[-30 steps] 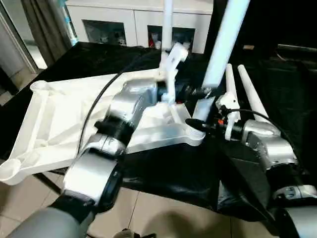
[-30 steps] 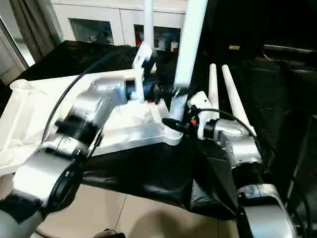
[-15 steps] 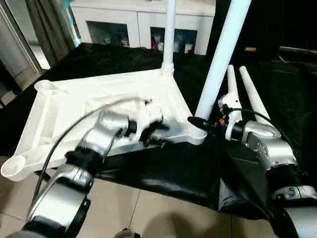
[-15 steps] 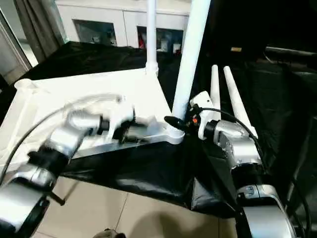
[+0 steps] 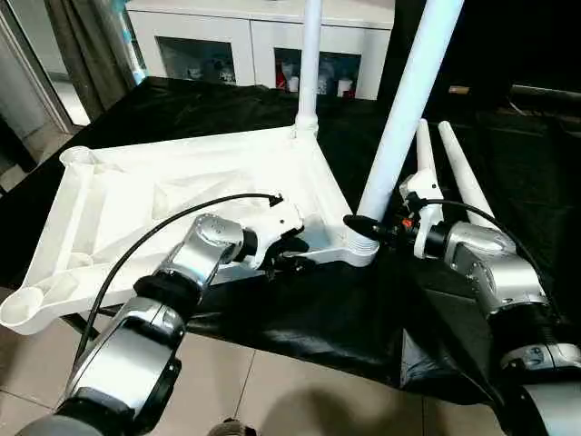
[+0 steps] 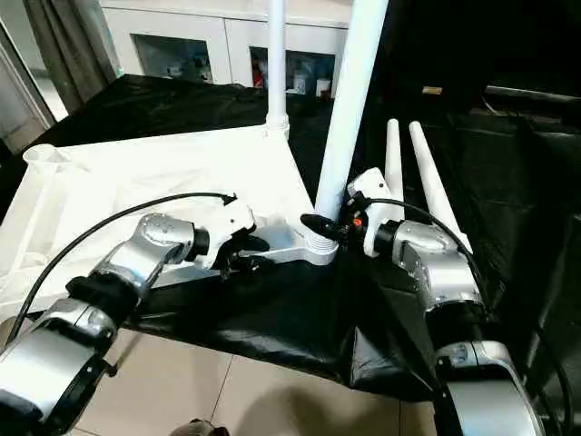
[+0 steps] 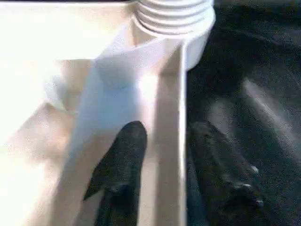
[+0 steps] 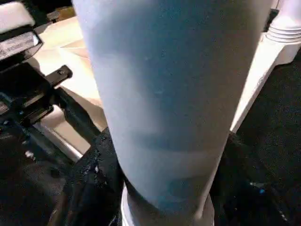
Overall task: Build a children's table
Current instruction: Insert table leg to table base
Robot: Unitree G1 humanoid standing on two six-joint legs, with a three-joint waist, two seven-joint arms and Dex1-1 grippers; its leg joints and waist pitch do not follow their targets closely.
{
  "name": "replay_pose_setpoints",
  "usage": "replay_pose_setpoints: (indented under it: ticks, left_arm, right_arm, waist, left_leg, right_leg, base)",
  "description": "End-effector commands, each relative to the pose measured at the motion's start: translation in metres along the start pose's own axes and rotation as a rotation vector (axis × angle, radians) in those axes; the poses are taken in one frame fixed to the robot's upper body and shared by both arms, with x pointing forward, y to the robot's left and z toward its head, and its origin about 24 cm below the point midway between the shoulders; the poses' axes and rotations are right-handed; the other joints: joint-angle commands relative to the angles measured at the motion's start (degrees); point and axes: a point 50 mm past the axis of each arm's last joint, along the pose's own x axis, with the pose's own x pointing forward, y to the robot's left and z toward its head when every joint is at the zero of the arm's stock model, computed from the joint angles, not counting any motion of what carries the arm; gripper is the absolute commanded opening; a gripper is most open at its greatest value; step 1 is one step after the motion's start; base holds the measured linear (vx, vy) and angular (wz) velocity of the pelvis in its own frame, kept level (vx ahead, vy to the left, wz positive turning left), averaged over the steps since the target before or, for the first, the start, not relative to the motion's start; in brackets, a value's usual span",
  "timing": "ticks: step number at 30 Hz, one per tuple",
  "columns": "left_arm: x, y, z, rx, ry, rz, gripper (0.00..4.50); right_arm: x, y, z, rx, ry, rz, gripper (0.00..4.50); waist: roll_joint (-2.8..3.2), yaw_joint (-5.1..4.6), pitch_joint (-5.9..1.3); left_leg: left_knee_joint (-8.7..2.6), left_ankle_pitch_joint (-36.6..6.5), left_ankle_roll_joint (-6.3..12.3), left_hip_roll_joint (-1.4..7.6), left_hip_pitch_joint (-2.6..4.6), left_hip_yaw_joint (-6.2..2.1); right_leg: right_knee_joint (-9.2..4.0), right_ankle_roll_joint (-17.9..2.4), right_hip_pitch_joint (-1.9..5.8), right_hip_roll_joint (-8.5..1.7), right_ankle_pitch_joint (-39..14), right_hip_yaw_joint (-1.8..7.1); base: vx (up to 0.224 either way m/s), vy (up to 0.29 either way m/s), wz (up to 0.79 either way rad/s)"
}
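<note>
black cloth (image 5: 318,309) underlies tabletop (image 5: 136,182). right gripper (image 5: 365,227) clasps upright leg (image 5: 399,118) at its corner socket; left gripper (image 5: 289,252) straddles the near rim.

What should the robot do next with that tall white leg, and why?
Probably keep twisting the tall white plastic leg down: the right pincer grips its base at the near corner socket, while the left pincer straddles the white ribbed tabletop's edge, steadying it.

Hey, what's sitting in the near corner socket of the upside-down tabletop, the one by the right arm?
A white leg stands upright in that socket of the tabletop. The right end effector is around its base. The leg's bottom end is hidden inside the socket.
</note>
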Motion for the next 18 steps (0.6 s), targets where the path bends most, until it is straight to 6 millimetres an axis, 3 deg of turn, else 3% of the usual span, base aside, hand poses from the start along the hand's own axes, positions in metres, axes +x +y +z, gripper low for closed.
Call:
replay_pose_setpoints:
  ticks: [1, 2, 9, 10, 11, 12, 18]
  left_arm:
    - [-0.002, 0.003, 0.004, 0.005, -0.013, 0.009, 1.47]
    - [-0.003, 0.004, 0.003, 0.000, -0.015, 0.005, 1.22]
    - [-0.004, 0.005, -0.004, 0.018, 0.030, 0.006, 0.64]
    - [-0.005, 0.003, -0.007, 0.030, 0.055, -0.006, 0.64]
    - [-0.005, 0.003, -0.007, 0.031, 0.059, -0.009, 0.48]
    - [-0.005, 0.003, -0.009, 0.034, 0.067, -0.017, 0.26]
    - [-0.003, 0.002, -0.009, 0.037, 0.078, -0.028, 0.02]
  right_arm:
    - [-0.005, 0.002, -0.027, 0.091, 0.108, -0.004, 1.96]
    - [-0.004, 0.002, -0.027, 0.092, 0.108, -0.003, 1.96]
    - [-0.002, 0.003, -0.025, 0.089, 0.111, 0.004, 1.96]
    - [-0.001, 0.003, -0.025, 0.088, 0.112, 0.006, 1.96]
    - [-0.001, 0.003, -0.024, 0.087, 0.112, 0.006, 1.96]
    - [-0.001, 0.002, -0.024, 0.086, 0.114, 0.007, 1.96]
    - [-0.002, 0.002, -0.024, 0.082, 0.121, 0.011, 1.96]
  waist:
    - [-0.58, -0.09, -4.22]
    - [-0.69, -0.09, -4.18]
    - [-0.68, -0.05, -4.04]
    - [-1.32, -0.14, -4.02]
    - [-0.93, -0.02, -4.00]
    - [-0.98, -0.05, -3.96]
    - [-1.07, -0.15, -3.97]
  left_leg:
    - [-3.92, -8.2, 3.40, 2.23, 1.24, -1.24]
    - [-3.92, -8.4, 3.54, 2.23, 1.26, -1.20]
    - [-4.06, -9.4, 3.06, 2.30, 1.30, -1.23]
    - [-4.06, -9.2, 3.23, 2.27, 1.27, -1.14]
    - [-4.09, -9.2, 3.23, 2.34, 1.31, -1.21]
    - [-4.12, -9.3, 3.14, 2.35, 1.28, -1.21]
    - [-4.19, -9.7, 2.74, 2.36, 1.36, -1.18]
  right_leg:
    - [-3.91, -14.6, 2.32, -3.47, -0.7, 2.14]
    - [-3.96, -14.8, 2.28, -3.47, -1.0, 2.14]
    - [-4.26, -14.3, 2.24, -3.59, -3.5, 2.25]
    - [-4.33, -14.2, 2.28, -3.54, -3.4, 2.26]
    - [-4.22, -14.2, 2.22, -3.65, -3.9, 2.26]
    - [-4.29, -14.0, 2.20, -3.67, -4.5, 2.23]
    - [-4.34, -13.8, 2.15, -3.64, -5.0, 2.29]
  base:
    - [0.000, 0.000, 0.00]
    - [0.000, 0.000, 0.00]
    - [0.000, 0.000, 0.00]
    - [0.000, 0.000, 0.00]
    - [0.000, 0.000, 0.00]
    - [0.000, 0.000, 0.00]
    - [0.000, 0.000, 0.00]
